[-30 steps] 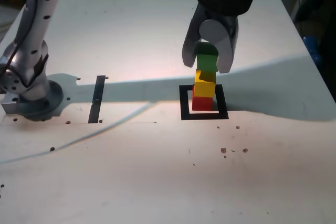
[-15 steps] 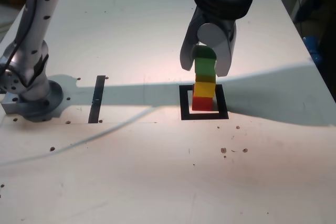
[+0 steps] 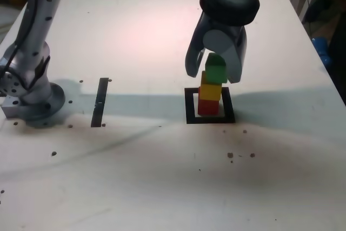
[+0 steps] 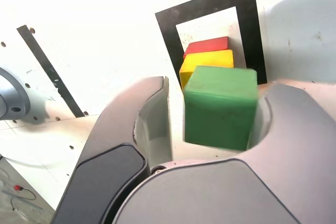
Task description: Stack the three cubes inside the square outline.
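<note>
1. Setup: the square outline [image 3: 231,118] lies on the surface [image 3: 135,177], nearer the exterior view's right edge than its left and well in from the far edge.
2. Stack: the red cube [image 3: 208,107] is at the bottom inside the outline; the yellow cube [image 3: 211,91] sits on it; the green cube [image 3: 216,71] is uppermost. Green appears set off toward the exterior view's right and slightly turned relative to yellow. Full seating on yellow cannot be confirmed.
3. Gripper [image 4: 219,111]: fingers parted around green, with a clear gap on one side. The other finger is right beside the cube; whether it touches cannot be told.
4. Judgement: stacking is close to complete; the step in hand looks like release and withdrawal.
5. Main risk: the near finger drags or nudges green during withdrawal, tipping it off yellow. Cause: unequal clearance, probably with the gripper off-centre.
6. Second risk: green's offset leaves it poorly supported, so a small knock could topple it or carry yellow along.
7. Third risk: further opening may push green sideways if that finger is in contact. Centring the gripper before a straight retreat seems prudent.
</note>
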`<state>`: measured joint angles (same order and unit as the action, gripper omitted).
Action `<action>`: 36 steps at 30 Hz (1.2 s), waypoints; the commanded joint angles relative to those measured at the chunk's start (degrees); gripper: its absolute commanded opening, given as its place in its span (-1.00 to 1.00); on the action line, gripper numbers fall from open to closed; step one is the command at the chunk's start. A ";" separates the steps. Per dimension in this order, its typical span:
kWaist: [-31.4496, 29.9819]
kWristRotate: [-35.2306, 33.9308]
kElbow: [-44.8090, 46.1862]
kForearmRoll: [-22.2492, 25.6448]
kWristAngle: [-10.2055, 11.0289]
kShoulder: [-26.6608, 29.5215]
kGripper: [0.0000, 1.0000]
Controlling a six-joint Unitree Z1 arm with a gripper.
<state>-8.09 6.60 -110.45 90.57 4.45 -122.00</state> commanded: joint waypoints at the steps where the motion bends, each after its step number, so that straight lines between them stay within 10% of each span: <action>1: -0.09 0.08 0.25 0.43 0.08 0.26 0.99; 19: -0.26 -2.46 12.98 -0.90 2.31 12.18 0.99; 36: 1.18 -7.01 48.89 -20.23 -0.21 25.77 1.00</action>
<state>-7.11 -0.30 -65.39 70.61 4.36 -96.84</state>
